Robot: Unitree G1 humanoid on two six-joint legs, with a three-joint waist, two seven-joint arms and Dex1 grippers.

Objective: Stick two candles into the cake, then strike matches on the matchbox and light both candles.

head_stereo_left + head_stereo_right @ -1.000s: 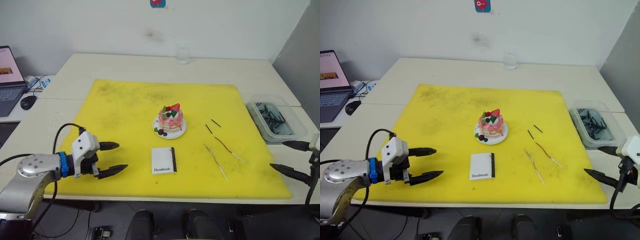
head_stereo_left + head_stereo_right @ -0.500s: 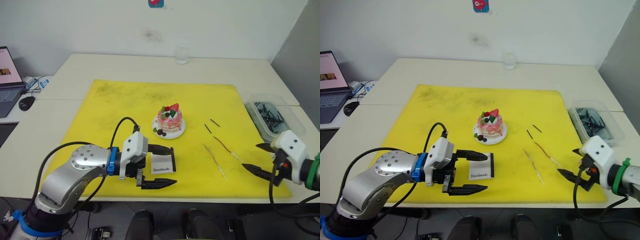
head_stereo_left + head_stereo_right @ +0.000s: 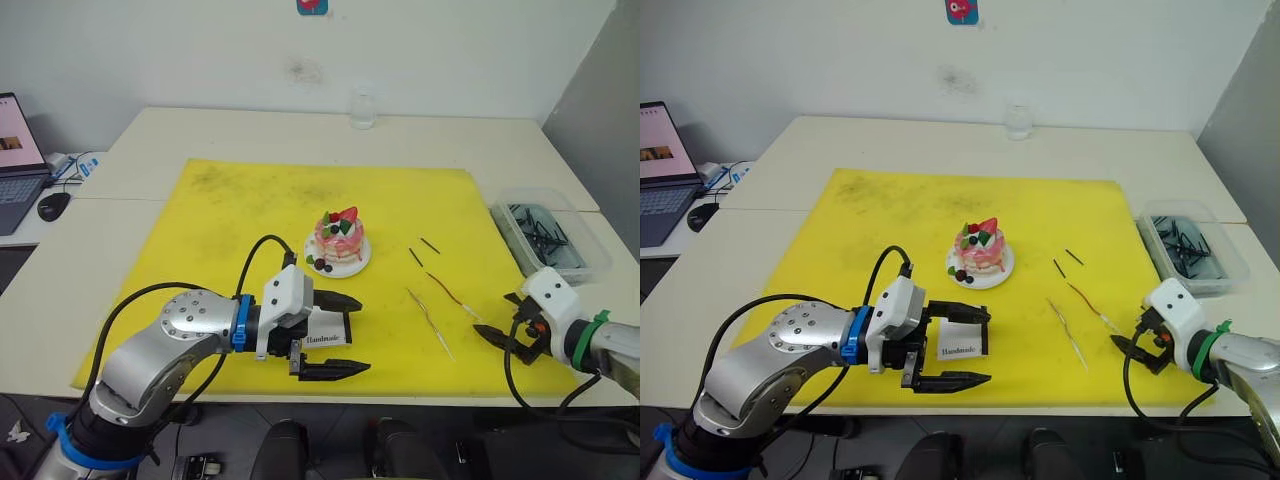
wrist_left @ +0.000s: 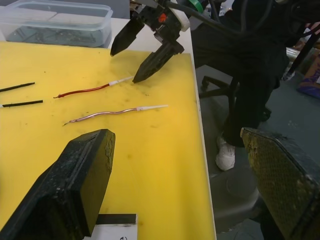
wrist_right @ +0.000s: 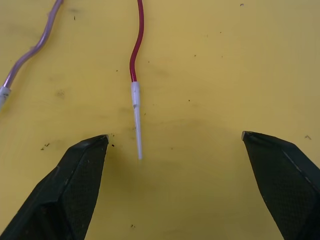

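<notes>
Yellow mat (image 3: 240,215): since the earlier frames both arms have moved inward. Left gripper (image 3: 340,335), jaws wide, now straddles the one matchbox (image 3: 327,328); right gripper (image 3: 498,327), jaws wide, fronts the pale end of one of two candles (image 3: 455,296). Two matches (image 3: 424,250) lie near one cake (image 3: 340,240).

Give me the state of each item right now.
Cake: on its plate, no candles in it.
Candles: both lying flat on the mat, unlit.
Matches: lying loose, unstruck.
Matchbox: flat on the mat.
Left gripper: open, astride the matchbox.
Right gripper: open, astride a candle's pale end.
</notes>
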